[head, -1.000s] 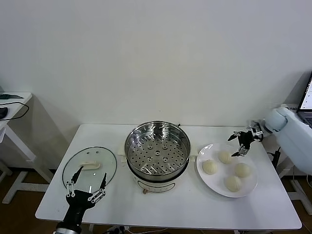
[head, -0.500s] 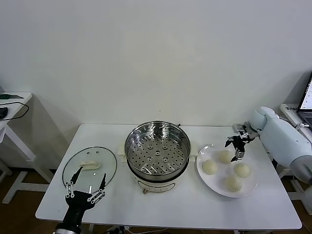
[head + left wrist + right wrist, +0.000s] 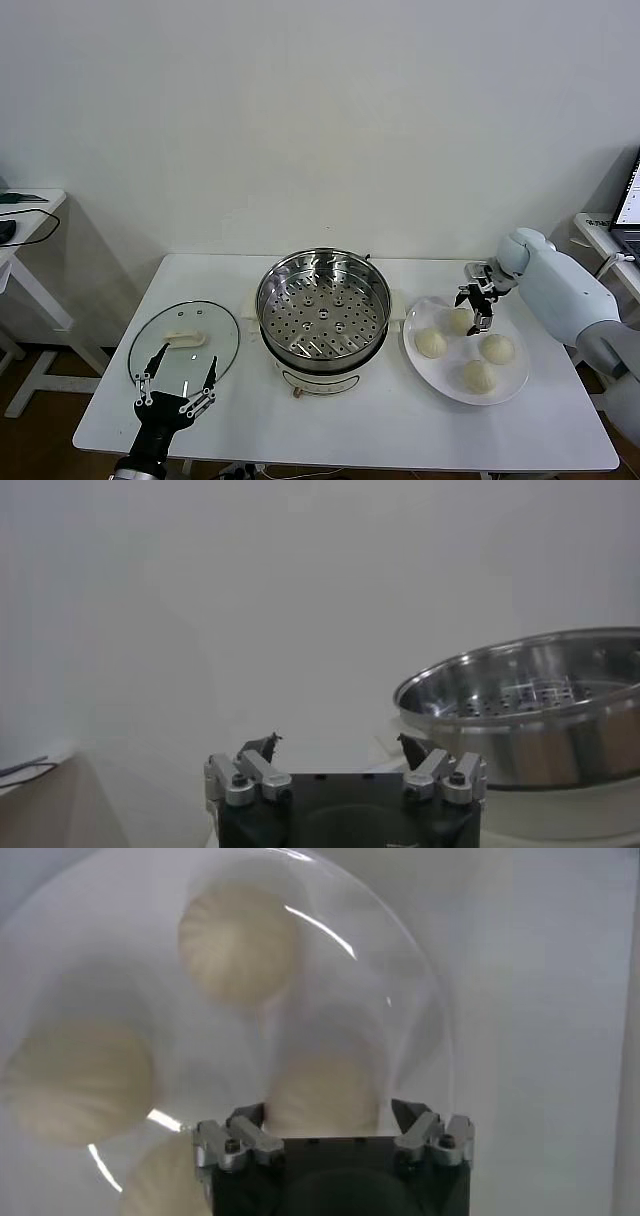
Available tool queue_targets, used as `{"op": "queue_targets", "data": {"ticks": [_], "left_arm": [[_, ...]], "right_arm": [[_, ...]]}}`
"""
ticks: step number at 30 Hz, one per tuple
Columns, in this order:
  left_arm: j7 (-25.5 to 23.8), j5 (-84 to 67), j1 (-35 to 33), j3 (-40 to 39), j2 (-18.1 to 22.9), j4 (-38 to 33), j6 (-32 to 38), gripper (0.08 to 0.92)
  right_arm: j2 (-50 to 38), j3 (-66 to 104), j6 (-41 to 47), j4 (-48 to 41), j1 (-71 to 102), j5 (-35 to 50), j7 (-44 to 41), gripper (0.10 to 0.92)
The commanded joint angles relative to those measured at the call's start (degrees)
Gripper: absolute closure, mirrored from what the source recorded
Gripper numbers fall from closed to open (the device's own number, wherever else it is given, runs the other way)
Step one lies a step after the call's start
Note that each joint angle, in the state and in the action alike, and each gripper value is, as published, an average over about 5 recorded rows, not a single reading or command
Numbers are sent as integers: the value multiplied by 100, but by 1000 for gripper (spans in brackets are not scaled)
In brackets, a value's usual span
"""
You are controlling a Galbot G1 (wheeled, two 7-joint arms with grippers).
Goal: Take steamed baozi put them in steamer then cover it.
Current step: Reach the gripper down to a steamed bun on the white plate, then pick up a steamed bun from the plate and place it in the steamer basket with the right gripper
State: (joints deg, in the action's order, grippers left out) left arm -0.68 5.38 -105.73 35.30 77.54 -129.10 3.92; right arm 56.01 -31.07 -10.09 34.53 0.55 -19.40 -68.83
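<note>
1. Approach is the step in hand, as we judge it: the right gripper hovers with its fingers spread and holding nothing, just above the bun at the plate's 11 o'clock. In the right wrist view that bun sits between the two fingertips, so we are nearly centred.

2. Four steamed baozi lie on the white plate, which stands at 3 o'clock from the steamer. Besides our target, there is one at the plate's 9 o'clock, one at 3 o'clock and one at 6 o'clock.

3. We should descend straight down, keeping the jaws wide enough to pass the bun's sides, and close gently: the dough looks soft, so a hard squeeze would likely dent it.

4. We judge the neighbouring buns near enough that a fingertip could nudge one; holding the jaw line clear of the 9 o'clock bun helps.

5. The steamer's perforated tray holds nothing, so we can carry the bun toward 9 o'clock and set it anywhere inside, preferably near the rim to leave room for the others.

6. The left gripper waits, fingers apart and holding nothing, at the table's near left, over the near edge of the cover, which lies flat at 9 o'clock from the steamer.
</note>
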Motion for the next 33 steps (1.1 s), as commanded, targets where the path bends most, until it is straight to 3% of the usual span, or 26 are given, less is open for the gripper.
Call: {"op": "queue_targets", "data": {"ticks": [1, 5, 9, 15, 20, 33], "left_arm": [[2, 0, -2, -19, 11, -8, 7, 177], [6, -2, -5, -16, 4, -33, 3, 177], [13, -4, -11, -12, -22, -75, -2, 177], [20, -4, -8, -43, -44, -123, -13, 177], [28, -4, -18, -65, -51, -117, -4, 177], [46, -4, -84, -63, -39, -193, 24, 177]], "right_arm": [[15, -68, -14, 66, 4, -7, 132, 339], [-116, -176, -34, 296, -92, 125, 103, 397], [-357, -476, -156, 796, -514, 431, -26, 405], [-419, -1293, -1133, 1702, -1827, 859, -196, 406], [-12, -2182, -1752, 2514, -2905, 1413, -247, 406], [1476, -2754, -2606, 3409, -3185, 1007, -342, 376]]}}
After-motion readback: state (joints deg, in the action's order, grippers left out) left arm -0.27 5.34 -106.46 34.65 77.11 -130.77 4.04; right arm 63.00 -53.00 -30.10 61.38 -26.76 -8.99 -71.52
